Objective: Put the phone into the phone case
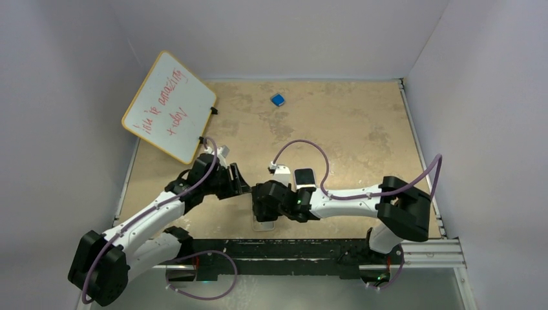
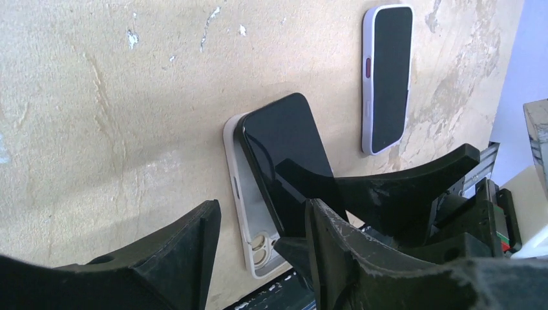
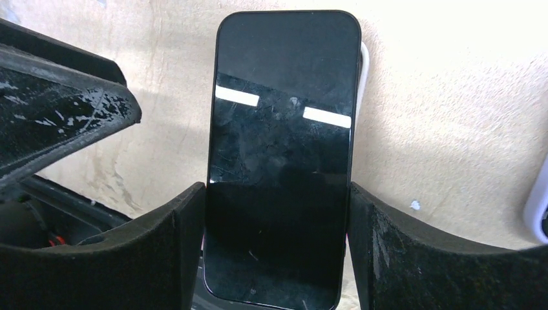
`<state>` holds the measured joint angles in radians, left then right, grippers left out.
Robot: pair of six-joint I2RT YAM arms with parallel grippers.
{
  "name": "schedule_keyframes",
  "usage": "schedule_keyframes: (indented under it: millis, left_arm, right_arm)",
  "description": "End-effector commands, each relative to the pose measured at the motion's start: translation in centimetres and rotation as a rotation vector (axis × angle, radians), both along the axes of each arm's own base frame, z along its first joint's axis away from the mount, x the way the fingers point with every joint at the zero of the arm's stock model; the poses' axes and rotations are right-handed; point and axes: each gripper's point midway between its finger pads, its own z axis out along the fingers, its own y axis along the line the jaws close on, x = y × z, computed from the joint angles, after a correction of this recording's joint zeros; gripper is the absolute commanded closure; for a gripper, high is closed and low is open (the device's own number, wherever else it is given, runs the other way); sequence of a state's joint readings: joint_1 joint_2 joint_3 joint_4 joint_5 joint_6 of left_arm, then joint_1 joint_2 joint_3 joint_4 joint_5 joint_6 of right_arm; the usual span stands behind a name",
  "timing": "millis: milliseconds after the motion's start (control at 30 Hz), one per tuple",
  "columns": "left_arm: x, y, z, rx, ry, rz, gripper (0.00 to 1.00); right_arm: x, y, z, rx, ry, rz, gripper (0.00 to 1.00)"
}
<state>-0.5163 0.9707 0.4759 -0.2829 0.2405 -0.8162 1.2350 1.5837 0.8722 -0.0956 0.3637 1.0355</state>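
Note:
A black phone (image 3: 282, 142) is held between my right gripper's fingers (image 3: 278, 248), which are shut on its long sides. In the left wrist view the phone (image 2: 281, 145) lies tilted over an off-white phone case (image 2: 249, 216) that rests open side up on the table; one long edge is in the case and the other is raised. In the top view the right gripper (image 1: 263, 208) is over the case (image 1: 263, 225) near the table's front edge. My left gripper (image 2: 258, 258) is open and empty, just left of the case; it also shows in the top view (image 1: 238, 181).
A second phone in a pale case (image 2: 388, 77) lies screen up beside the right arm (image 1: 304, 178). A whiteboard (image 1: 169, 106) leans at the back left. A small blue object (image 1: 278, 99) lies at the back. The black front rail (image 1: 291, 248) runs just in front of the case.

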Motion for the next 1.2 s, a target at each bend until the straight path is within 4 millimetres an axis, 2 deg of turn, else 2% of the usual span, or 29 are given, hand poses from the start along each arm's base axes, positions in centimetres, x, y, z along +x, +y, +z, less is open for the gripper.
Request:
schedule_keyframes:
  millis: [0,167,300,400,533,633,767,900,967,1067,1167]
  left_arm:
    - [-0.6,-0.5,0.0,-0.002,0.017,-0.075,0.47]
    - [-1.5,-1.4,-0.7,-0.052,0.042,-0.14,0.49]
    - [-2.1,-1.3,-1.7,-0.051,0.056,-0.155,0.5]
    - [-2.6,-1.4,-2.3,-0.062,0.076,-0.162,0.51]
    - [-2.9,-1.5,-2.3,-0.068,0.086,-0.176,0.5]
    - [-3.0,-1.4,-2.4,-0.068,0.084,-0.175,0.5]
    - [-3.4,-1.4,-2.8,-0.077,0.099,-0.177,0.51]
    - [-3.6,-1.4,-3.1,-0.078,0.112,-0.177,0.51]
    - [-3.6,-1.5,-3.1,-0.082,0.116,-0.172,0.5]
    - [-3.6,-1.6,-3.1,-0.093,0.121,-0.163,0.48]
    - [-3.6,-1.5,-3.5,-0.084,0.132,-0.156,0.48]
  right_arm:
    - [-0.3,2.2,0.9,0.125,0.024,-0.079,0.64]
    - [-1.3,2.2,0.0,0.086,0.043,-0.07,0.6]
    - [-1.5,3.0,0.8,0.117,0.026,-0.051,0.6]
    - [-1.2,3.4,1.4,0.128,0.008,-0.047,0.64]
    - [-1.9,3.5,1.0,0.137,0.033,-0.039,0.64]
    - [-2.3,3.4,0.7,0.148,0.037,-0.03,0.56]
    - [-2.7,2.7,0.3,0.144,0.023,-0.023,0.38]
    - [-2.9,2.2,1.0,0.134,0.001,-0.003,0.25]
    - [-3.2,2.2,1.4,0.109,-0.008,0.052,0.19]
    - [-3.5,1.0,1.1,0.007,-0.034,0.14,0.09]
    - [-4.2,0.2,1.3,0.002,-0.042,0.212,0.02]
